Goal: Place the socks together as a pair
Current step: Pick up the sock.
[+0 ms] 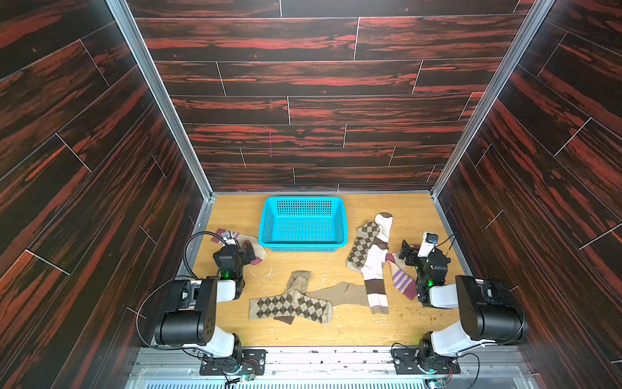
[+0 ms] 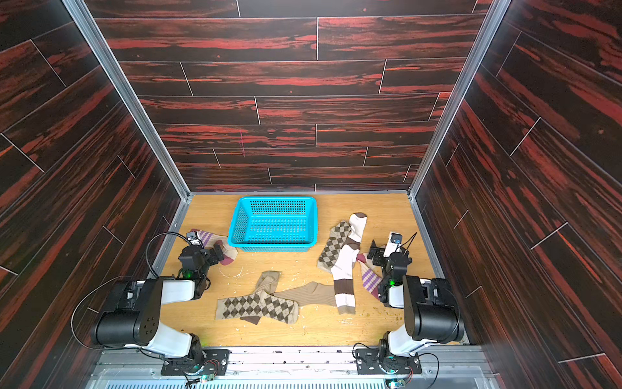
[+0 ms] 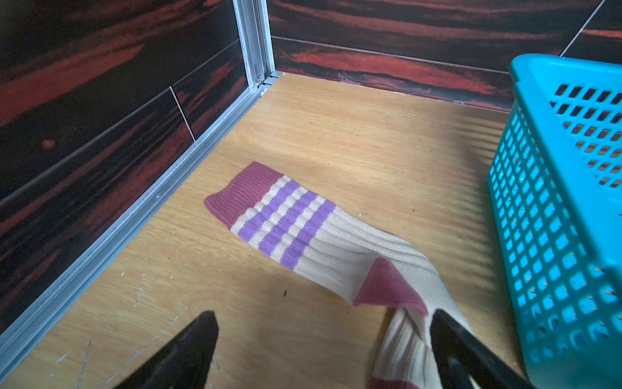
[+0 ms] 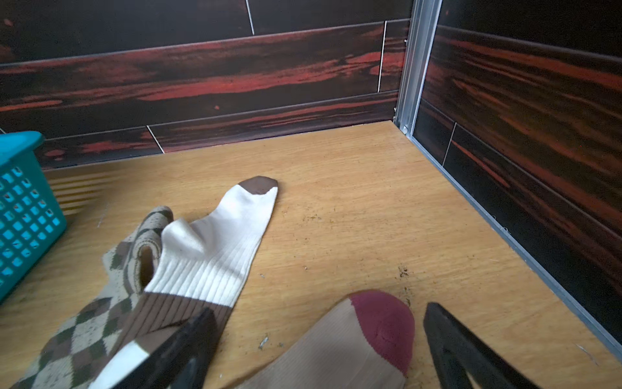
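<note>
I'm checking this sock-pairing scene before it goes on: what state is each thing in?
left tool: open, empty.
right tool: open, empty.
basket: upright, empty.
left striped sock: lying alone, unpaired.
white sock: laid over far argyle sock.
right striped sock: lying beside white sock.
far argyle sock: partly covered.
front argyle sock: flat, across tan socks.
tan socks: partly covered, one bunched.

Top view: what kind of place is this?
Probably a robot practice booth, not a home: a left arm and right arm bolted to a metal rail, wood-print walls boxing in a small table, and loose socks beside a blue basket.
</note>
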Robot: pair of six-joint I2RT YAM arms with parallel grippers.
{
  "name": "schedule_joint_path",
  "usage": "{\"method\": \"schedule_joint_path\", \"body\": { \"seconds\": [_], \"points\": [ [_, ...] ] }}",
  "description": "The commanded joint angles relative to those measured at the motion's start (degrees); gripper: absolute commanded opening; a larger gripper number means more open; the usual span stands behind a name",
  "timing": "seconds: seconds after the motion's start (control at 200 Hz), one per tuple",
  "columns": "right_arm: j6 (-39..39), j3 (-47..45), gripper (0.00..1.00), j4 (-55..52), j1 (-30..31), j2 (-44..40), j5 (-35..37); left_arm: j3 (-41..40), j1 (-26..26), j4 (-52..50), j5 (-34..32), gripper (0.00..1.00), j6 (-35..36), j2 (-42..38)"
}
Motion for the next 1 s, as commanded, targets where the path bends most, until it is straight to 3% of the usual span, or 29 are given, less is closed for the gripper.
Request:
{"method": "schedule_joint_path", "body": {
  "seconds": [0.0, 0.306, 0.381, 0.471, 0.601, 0.731, 0.802, 0.887, 0.997],
  "points": [
    [0.3, 1.0, 0.99, 1.2, -0.3, 0.5, -0.2, 1.2, -0.2, 1.3, -1.0, 1.0, 0.8, 0.2],
    [0.4, 0.9, 0.98, 1.6, -0.3, 0.3, -0.4, 1.1, -0.2, 1.5, -0.9, 1.0, 0.7, 0.0],
    [0.5, 2.6, 0.98, -4.7, -0.2, -3.5, 0.4, 2.1, -0.2, 1.4, -2.9, 1.0, 0.5, -2.2],
    [3.2, 6.1, 0.98, -21.1, 0.2, -12.6, 1.9, 4.5, -0.2, -13.3, -0.6, 1.0, 0.7, -11.5],
    [8.4, 13.2, 0.98, -46.2, 0.3, -22.4, -2.5, 6.2, -0.2, -26.8, -2.0, 1.0, -6.2, -26.5],
    [13.7, 23.2, 0.95, -68.5, 0.5, -25.3, -10.3, 11.4, -0.9, -46.3, -0.3, 1.0, -16.9, -37.4],
    [16.7, 27.6, 0.94, -77.6, 0.6, -26.1, -15.2, 15.5, -2.5, -59.5, -0.2, 1.0, -21.6, -41.0],
    [18.4, 31.8, 0.9, -86.6, 1.2, -26.6, -26.0, 21.3, -4.0, -77.2, -1.2, 1.0, -25.8, -42.9],
    [18.0, 37.1, 0.89, -98.7, 8.6, -26.3, -35.1, 26.8, -4.0, -97.8, 2.4, 1.0, -32.7, -41.8]
  ]
}}
